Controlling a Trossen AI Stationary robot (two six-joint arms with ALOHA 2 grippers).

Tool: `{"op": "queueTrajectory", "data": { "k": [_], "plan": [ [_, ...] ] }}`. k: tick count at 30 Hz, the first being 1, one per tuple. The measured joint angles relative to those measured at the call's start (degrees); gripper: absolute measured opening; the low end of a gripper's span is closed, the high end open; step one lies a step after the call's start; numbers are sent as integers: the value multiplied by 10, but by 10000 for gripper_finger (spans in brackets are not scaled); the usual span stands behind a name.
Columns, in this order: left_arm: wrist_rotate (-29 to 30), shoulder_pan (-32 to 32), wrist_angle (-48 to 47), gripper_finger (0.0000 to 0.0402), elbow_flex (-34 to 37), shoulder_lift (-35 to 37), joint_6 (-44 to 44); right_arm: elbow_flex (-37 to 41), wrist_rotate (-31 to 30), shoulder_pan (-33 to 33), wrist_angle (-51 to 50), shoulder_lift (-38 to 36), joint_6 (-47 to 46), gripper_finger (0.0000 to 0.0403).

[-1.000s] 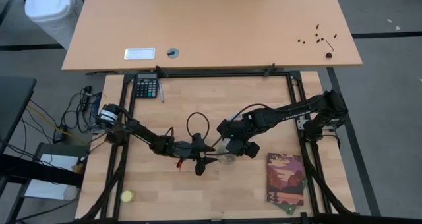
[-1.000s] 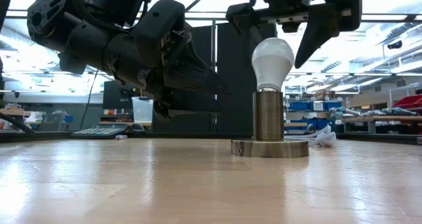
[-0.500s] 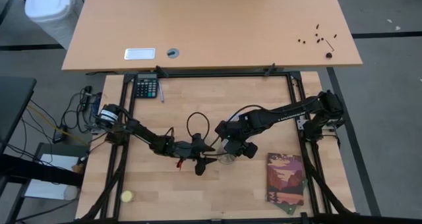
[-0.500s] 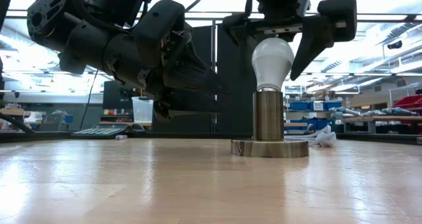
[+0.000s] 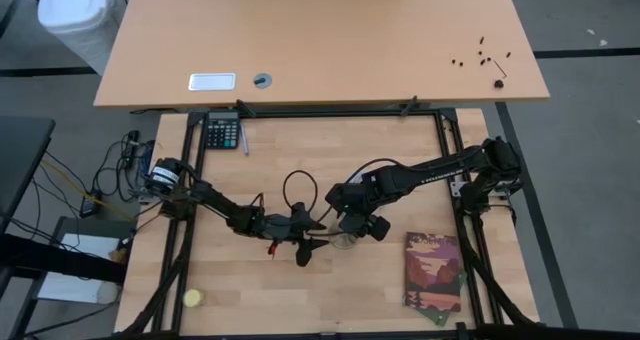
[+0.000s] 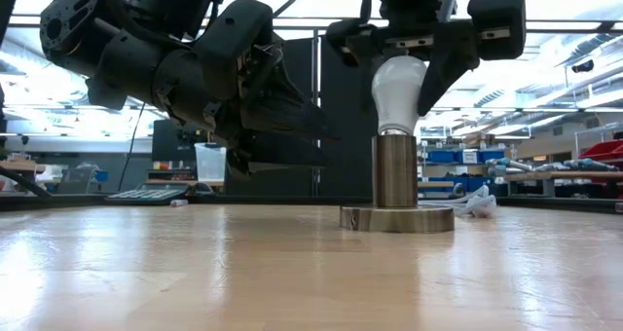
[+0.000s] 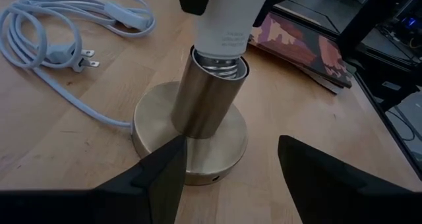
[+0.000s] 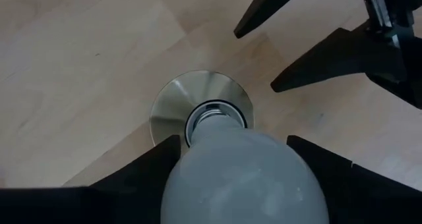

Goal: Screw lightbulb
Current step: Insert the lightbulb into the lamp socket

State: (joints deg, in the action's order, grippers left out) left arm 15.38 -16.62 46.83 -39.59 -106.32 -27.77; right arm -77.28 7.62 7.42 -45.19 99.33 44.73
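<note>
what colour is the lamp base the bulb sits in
Brushed brass-gold metal base, clearest in the left wrist view.

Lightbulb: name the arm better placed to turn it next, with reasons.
Right. The right hand sits directly over the lightbulb, fingers on both sides of the glass. The left hand waits open beside the socket base, lower down.

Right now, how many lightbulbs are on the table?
1. The lightbulb stands upright in the metal socket near the middle of the table. No other shows in any view, though part of the table is covered from above.
</note>
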Motion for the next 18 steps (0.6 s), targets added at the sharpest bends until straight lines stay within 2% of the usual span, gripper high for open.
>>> {"op": "queueTrajectory", "data": {
  "k": [3, 7, 13, 18],
  "plan": [
    [0, 0, 0, 243, 0, 0, 0, 0, -2, 0, 2, 0, 0, 267],
    [0, 0, 0, 243, 0, 0, -13, 0, -37, 7, 1, 0, 6, 282],
    [4, 0, -2, 243, 0, 0, 4, 0, -62, 20, 1, 0, 21, 275],
    [82, -7, -16, 243, -1, -8, 25, 0, -65, 23, 1, 0, 17, 275]
  ]
}}
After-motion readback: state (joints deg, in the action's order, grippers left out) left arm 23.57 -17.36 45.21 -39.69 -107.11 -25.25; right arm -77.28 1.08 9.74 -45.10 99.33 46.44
